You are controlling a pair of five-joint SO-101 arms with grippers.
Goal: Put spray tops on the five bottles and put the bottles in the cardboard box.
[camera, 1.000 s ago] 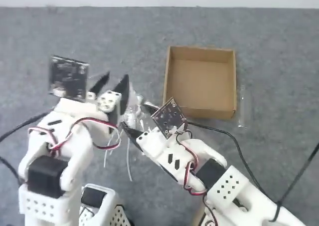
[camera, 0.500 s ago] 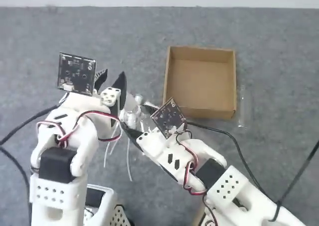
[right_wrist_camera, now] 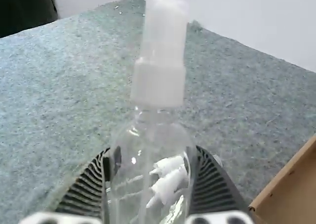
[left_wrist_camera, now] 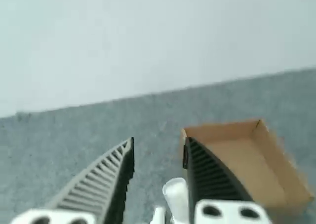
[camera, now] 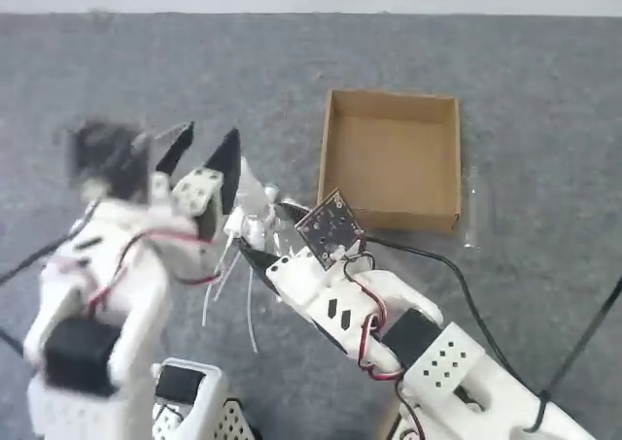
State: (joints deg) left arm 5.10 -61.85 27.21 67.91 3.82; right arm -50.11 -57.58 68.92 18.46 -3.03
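Right wrist view has the right gripper (right_wrist_camera: 154, 157) pinching a clear bottle (right_wrist_camera: 148, 135) that already wears its white spray top (right_wrist_camera: 159, 70), so one of the five looks capped but not yet packed. In the high view the cardboard box (camera: 418, 219), on the grey bench (camera: 535, 119) to the bottle's right, holds nothing, so I judge all the boxing remains. The left gripper (left_wrist_camera: 158, 147) hangs just left of the bottle, jaws spread and holding nothing.

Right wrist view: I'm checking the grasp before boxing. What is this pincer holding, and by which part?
The right pincer holds a clear bottle by its body, clamped from both sides, below the spray top.
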